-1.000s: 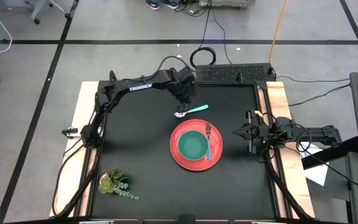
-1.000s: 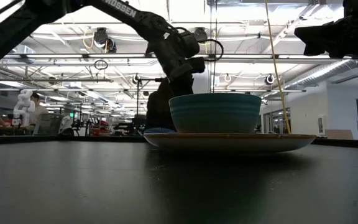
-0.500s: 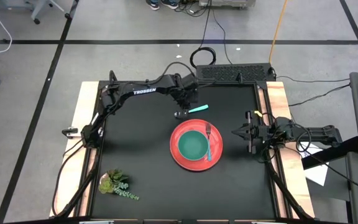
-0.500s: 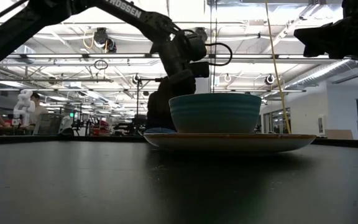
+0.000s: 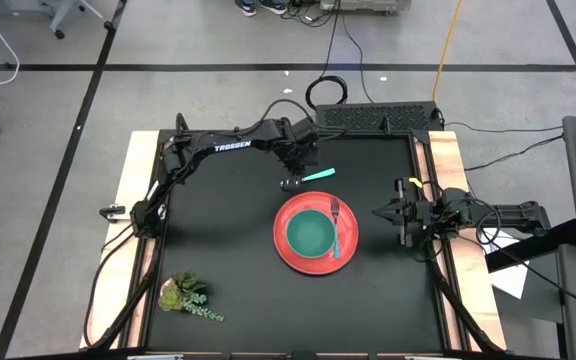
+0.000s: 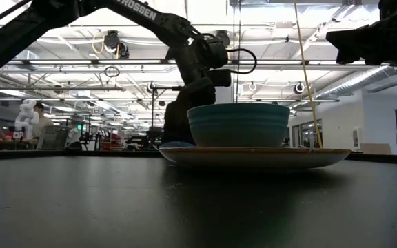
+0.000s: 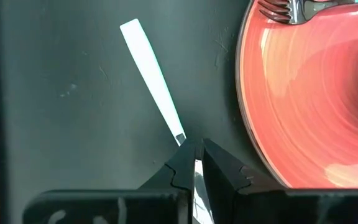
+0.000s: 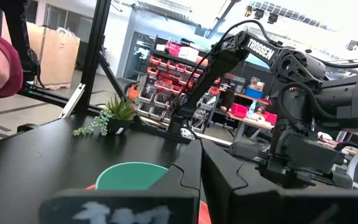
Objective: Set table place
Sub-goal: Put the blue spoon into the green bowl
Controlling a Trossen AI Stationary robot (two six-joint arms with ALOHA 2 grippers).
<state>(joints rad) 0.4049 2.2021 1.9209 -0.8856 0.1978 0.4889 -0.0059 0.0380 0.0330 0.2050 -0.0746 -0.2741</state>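
Jaws of left gripper (image 7: pixel 197 163) clamped on spoon (image 7: pixel 154 84), shifted farther from plate (image 5: pixel 315 235), right gripper (image 5: pixel 380 211) shut.

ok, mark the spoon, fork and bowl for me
spoon (image 7: pixel 151 78): left wrist view, middle of its pale handle.
fork (image 5: pixel 336 228): high view, on the handle, lying on the plate beside the bowl.
bowl (image 5: pixel 310 234): high view, centre of its teal inside.

Bright long ceiling lights (image 6: pixel 364 79) are shining over a big open room. A grey floor with dark lines (image 5: pixel 58 120) is lying around the work area. Red storage bins on shelves (image 8: pixel 179 62) are sitting far back, and brown cardboard boxes (image 8: pixel 58 53) are standing there too.
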